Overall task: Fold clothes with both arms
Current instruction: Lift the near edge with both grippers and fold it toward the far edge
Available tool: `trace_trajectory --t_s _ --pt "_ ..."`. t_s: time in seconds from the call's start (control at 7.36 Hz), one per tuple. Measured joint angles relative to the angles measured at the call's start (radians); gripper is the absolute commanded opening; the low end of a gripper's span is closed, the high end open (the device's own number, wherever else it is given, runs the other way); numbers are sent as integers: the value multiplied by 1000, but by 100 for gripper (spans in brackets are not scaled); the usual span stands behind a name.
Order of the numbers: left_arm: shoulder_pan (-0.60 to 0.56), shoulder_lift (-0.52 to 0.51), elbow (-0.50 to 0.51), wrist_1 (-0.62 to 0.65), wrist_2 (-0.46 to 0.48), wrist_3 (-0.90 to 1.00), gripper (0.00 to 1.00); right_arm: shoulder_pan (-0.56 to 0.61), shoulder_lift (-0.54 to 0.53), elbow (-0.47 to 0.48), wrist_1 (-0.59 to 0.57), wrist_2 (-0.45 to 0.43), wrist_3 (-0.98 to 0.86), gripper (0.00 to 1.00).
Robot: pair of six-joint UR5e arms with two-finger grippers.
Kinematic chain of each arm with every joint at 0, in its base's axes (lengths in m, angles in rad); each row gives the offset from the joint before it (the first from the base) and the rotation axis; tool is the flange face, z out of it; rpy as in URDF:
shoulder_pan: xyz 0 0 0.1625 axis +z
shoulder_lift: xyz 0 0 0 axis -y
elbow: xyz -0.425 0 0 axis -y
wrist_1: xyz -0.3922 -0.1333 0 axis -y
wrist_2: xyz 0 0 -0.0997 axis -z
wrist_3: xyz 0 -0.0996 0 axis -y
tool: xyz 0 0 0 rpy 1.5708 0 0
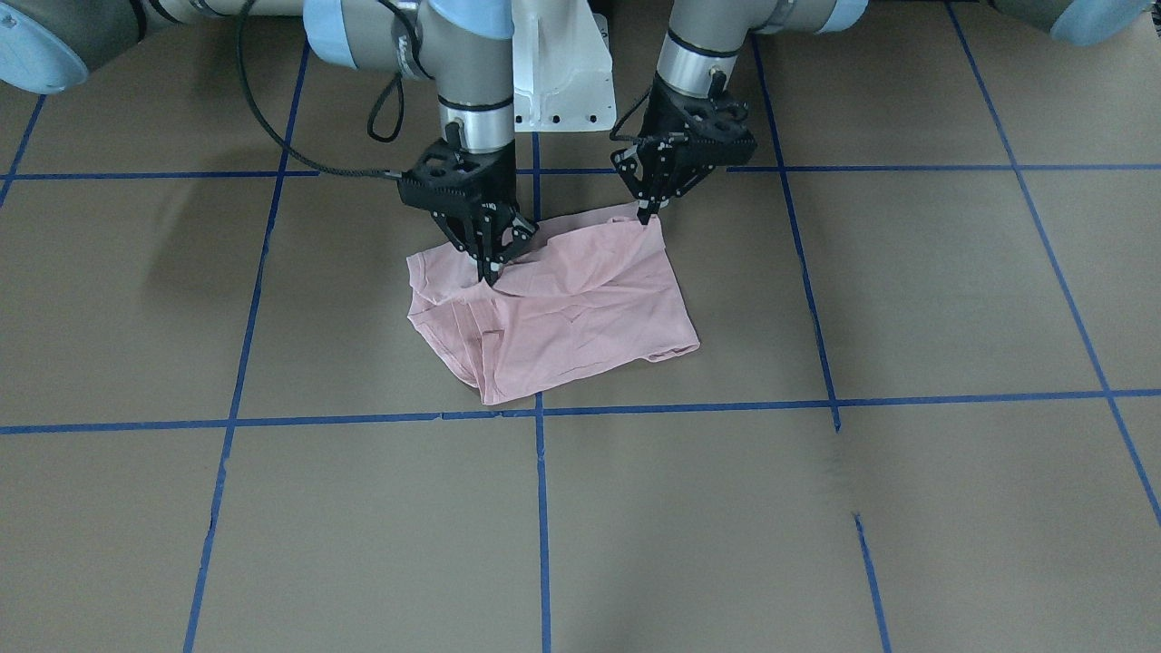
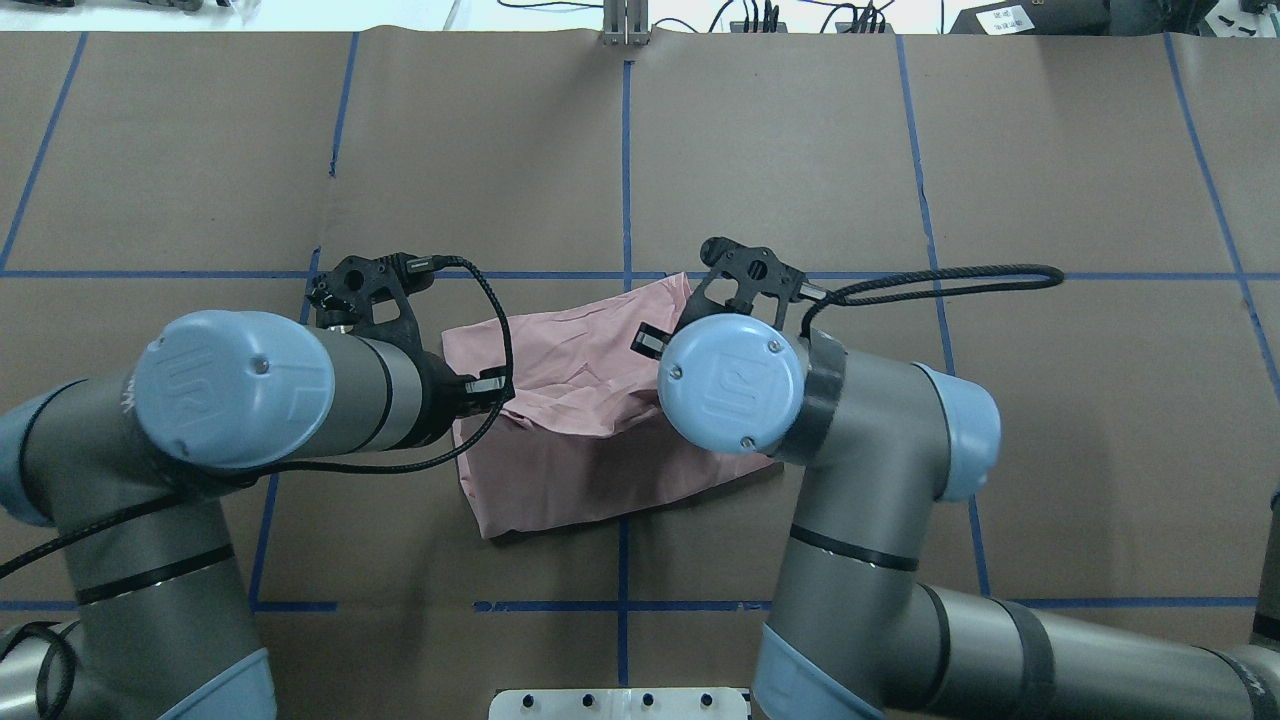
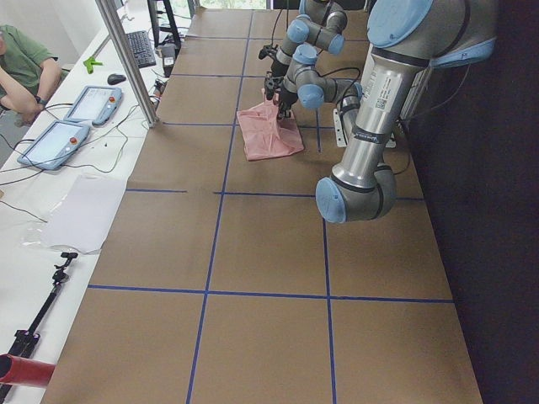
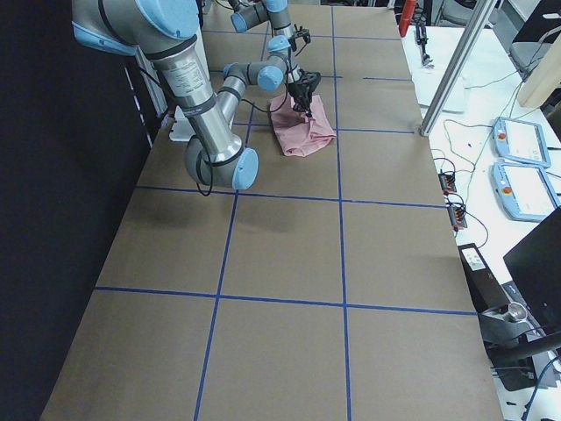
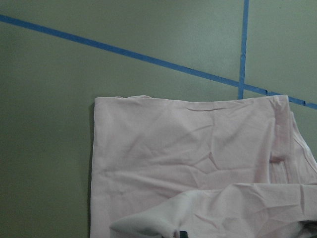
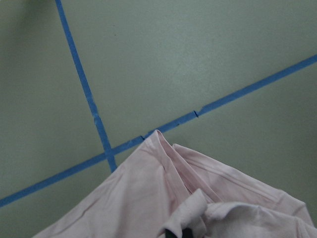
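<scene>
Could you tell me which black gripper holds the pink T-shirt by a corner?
The left black gripper pinches the pale pink T-shirt's corner; the right gripper grips further in.

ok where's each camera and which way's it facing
Front-facing: across table, looking back; left gripper and right gripper pinch T-shirt.
Overhead: behind, looking forward and down; left arm, right arm.
Exterior left: table's left end; left arm nearest.
Exterior right: right end; right arm nearest.
Left wrist: down onto T-shirt.
Right wrist: same; all views share it.
</scene>
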Motion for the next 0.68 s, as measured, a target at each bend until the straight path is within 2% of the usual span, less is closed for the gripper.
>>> trace_trajectory --t_s 0.27,0.41,0.54,0.68 --pt "-29 -1 135 -105 1 41 0 28 36 -145 92 1 -19 0" --pt "-39 -1 189 -148 2 53 0 33 46 -182 108 1 -23 15" --pt "-46 -1 222 -178 2 61 99 35 51 -202 117 1 -26 99" --pt "-49 -1 236 -192 1 88 100 35 54 -214 124 1 -45 100"
